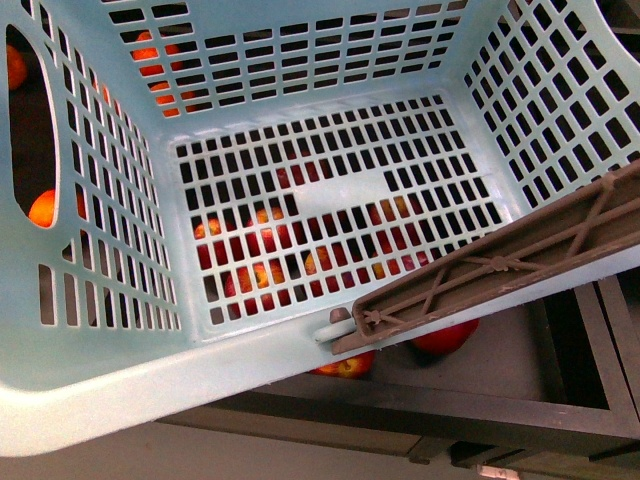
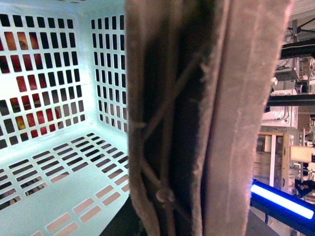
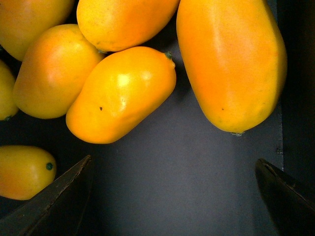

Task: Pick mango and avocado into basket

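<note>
The light turquoise basket point(image 1: 300, 130) fills the front view, tilted, with nothing inside it. Its brown handle point(image 1: 500, 265) lies across its near right rim. In the left wrist view the handle point(image 2: 197, 118) runs close up through the middle, beside the basket's slotted wall point(image 2: 49, 73). My left gripper is shut on the handle, and its fingers are hidden. The right wrist view shows several mangoes on a dark surface: one mango point(image 3: 120, 93) in the middle and a larger one point(image 3: 231, 64) beside it. My right gripper point(image 3: 172, 196) is open just short of them, holding nothing. The avocado is out of view.
Red apples point(image 1: 445, 338) lie in a dark bin point(image 1: 590, 340) under the basket and show through its floor slots. Small orange fruits point(image 1: 45, 208) show through the basket's left wall. A blue light bar point(image 2: 280, 201) and equipment stand beyond the handle.
</note>
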